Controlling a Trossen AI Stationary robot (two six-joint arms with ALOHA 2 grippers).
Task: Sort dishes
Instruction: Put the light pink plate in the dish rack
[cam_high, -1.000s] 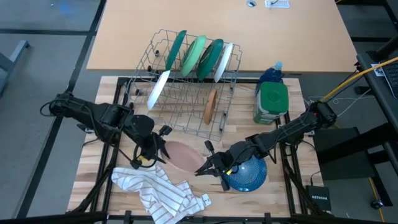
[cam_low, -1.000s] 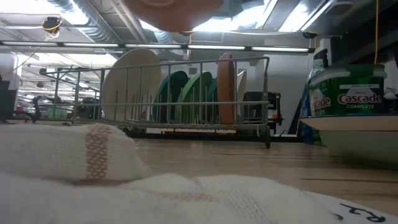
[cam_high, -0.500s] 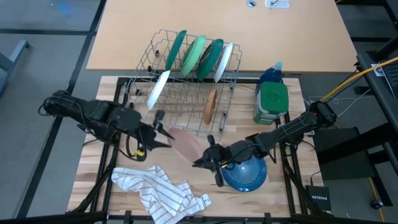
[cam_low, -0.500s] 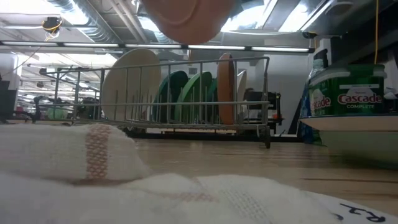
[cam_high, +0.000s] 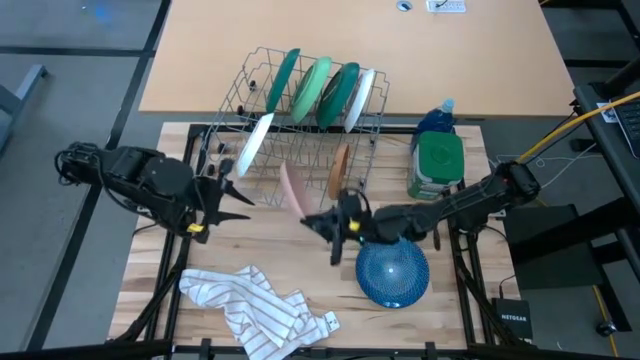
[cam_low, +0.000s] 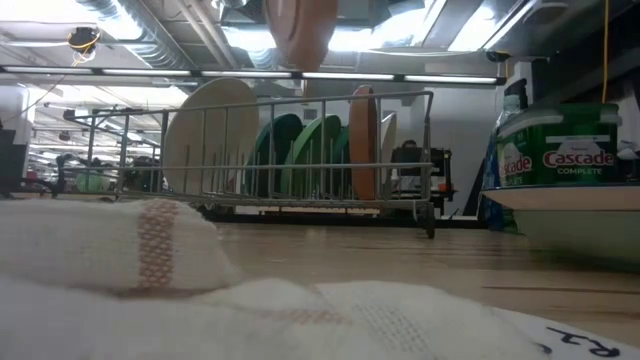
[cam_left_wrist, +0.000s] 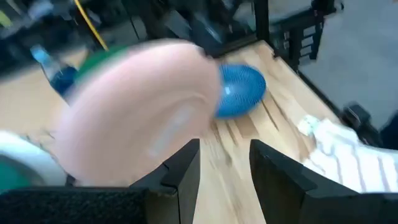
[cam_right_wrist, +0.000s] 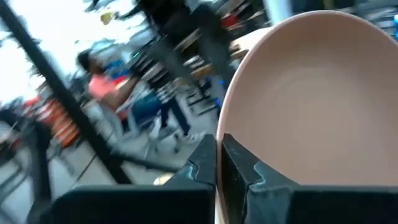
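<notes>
Now right pincer grips pink plate by rim, edge-on above rack; left pincer part open, apart.

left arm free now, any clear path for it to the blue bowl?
Probably not directly. The left tool is open and empty, but the right tool, shut on the pink plate, lies with its arm between it and the blue bowl.
</notes>
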